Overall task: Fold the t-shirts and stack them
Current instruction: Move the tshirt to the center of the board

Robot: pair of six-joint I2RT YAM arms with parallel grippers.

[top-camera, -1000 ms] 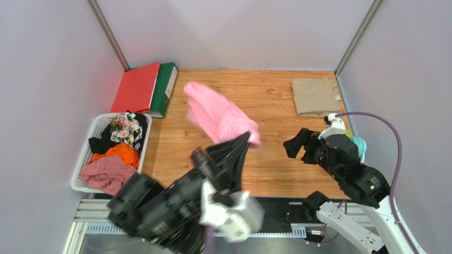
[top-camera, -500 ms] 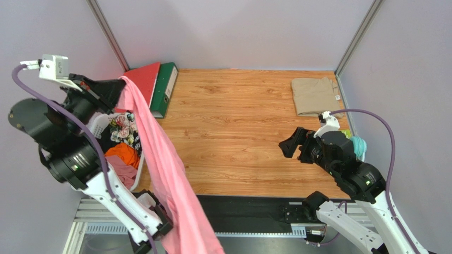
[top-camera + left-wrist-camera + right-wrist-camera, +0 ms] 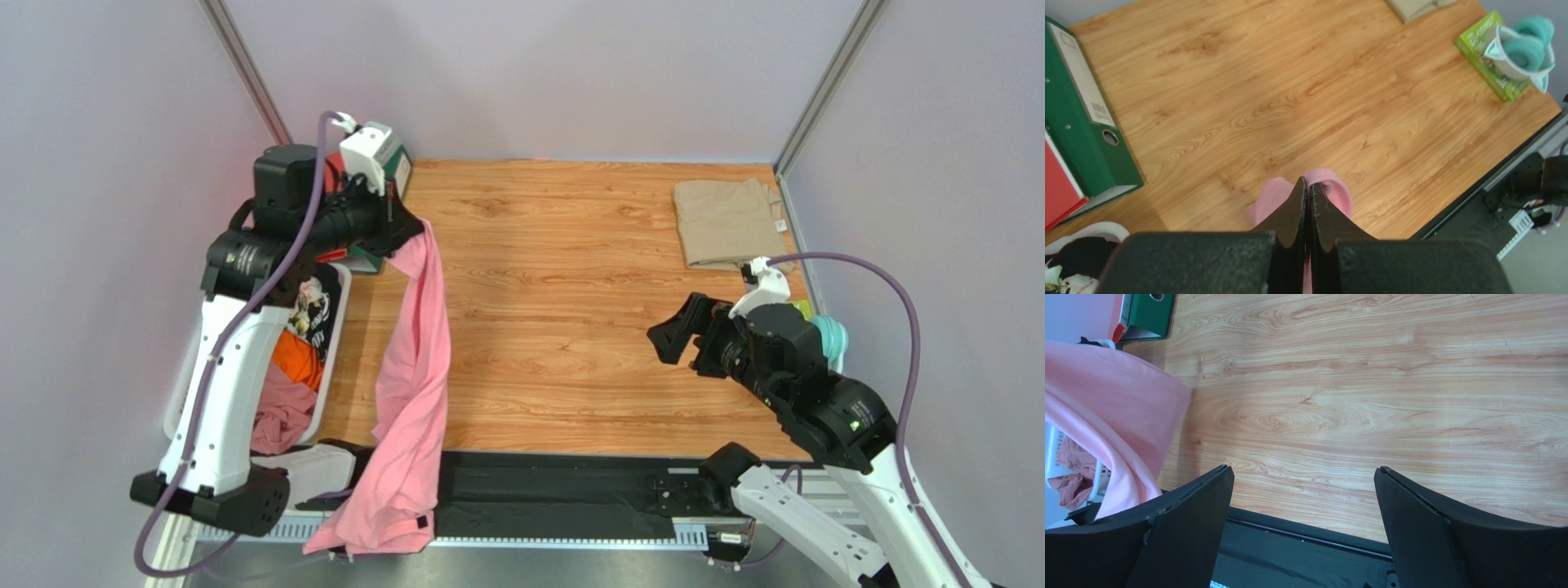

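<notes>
My left claw (image 3: 415, 228) pinches the pink t-shirt (image 3: 411, 380), which hangs lengthwise down the tabletop's (image 3: 564, 294) left edge; my right claw (image 3: 681, 336), wide, hovers well apart, toward the near-right corner.

Nothing is legible: the white spine label (image 3: 1082, 76) on the green binder (image 3: 1083, 150) is too small to read.

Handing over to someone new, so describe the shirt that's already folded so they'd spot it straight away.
Start at the wooden table and go to its far right corner, next to the right wall. The beige t-shirt lies there flat, folded into a neat rectangle; the pink t-shirt hangs unfolded from the left gripper on the opposite side.
</notes>
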